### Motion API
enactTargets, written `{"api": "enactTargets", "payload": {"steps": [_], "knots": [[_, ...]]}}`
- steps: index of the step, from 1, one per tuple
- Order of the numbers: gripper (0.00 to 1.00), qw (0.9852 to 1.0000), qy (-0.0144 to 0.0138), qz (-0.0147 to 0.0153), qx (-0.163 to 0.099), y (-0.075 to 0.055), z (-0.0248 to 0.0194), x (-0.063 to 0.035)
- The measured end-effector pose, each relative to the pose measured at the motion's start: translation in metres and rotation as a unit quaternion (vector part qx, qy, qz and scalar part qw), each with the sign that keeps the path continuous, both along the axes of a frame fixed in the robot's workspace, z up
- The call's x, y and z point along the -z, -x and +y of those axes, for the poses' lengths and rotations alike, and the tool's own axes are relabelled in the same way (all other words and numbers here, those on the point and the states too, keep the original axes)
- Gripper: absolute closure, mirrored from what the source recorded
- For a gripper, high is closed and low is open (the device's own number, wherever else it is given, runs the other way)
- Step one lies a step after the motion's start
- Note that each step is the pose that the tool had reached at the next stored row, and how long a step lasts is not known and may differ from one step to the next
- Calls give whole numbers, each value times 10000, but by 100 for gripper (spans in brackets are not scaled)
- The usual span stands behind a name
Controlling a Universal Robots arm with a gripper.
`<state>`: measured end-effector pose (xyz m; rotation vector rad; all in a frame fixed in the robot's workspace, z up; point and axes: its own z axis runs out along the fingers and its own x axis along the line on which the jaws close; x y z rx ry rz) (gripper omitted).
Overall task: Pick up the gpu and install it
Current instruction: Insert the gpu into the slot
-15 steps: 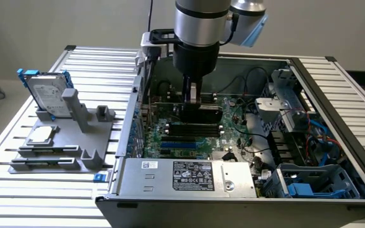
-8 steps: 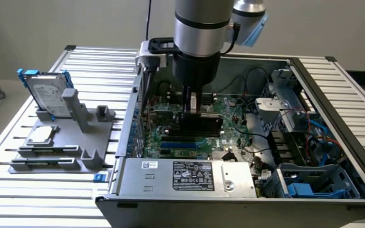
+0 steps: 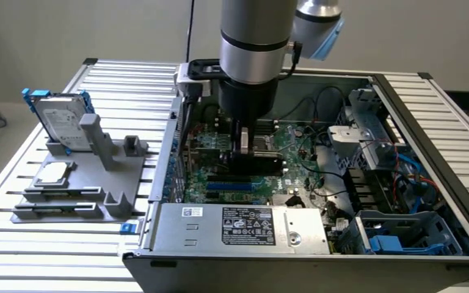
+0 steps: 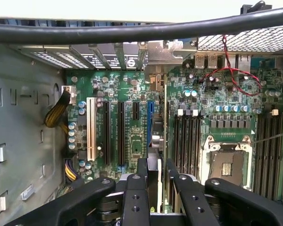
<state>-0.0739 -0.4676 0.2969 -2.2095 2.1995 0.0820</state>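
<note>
In the exterior view my gripper (image 3: pixel 248 145) hangs straight down inside the open computer case (image 3: pixel 397 97), shut on the gpu (image 3: pixel 261 163), whose black cover shows just above the green motherboard (image 3: pixel 295 143). The wrist view looks along the card. The gpu (image 4: pixel 164 122) is seen edge-on, upright between the black fingers (image 4: pixel 142 170) of the gripper (image 4: pixel 157 165). It runs over the board beside the blue expansion slot (image 4: pixel 150 117). Its silver end bracket (image 4: pixel 167 51) lies at the case's rear slot openings. I cannot tell whether its edge sits in a slot.
On the exterior view's left, a grey fixture (image 3: pixel 83 186) holds a silver hard drive with blue frame (image 3: pixel 59 119) and a square processor chip (image 3: pixel 55 174). The power supply (image 3: pixel 243 226) lies along the case's near edge. Memory slots (image 4: pixel 188 141), an empty processor socket (image 4: pixel 228 165) and a black cable (image 4: pixel 132 30) lie close by.
</note>
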Motion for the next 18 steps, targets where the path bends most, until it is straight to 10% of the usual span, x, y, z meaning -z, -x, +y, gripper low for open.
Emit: {"api": "enactTargets", "payload": {"steps": [18], "knots": [[74, 10000, 18, 1, -1, 45, -8, 150]]}}
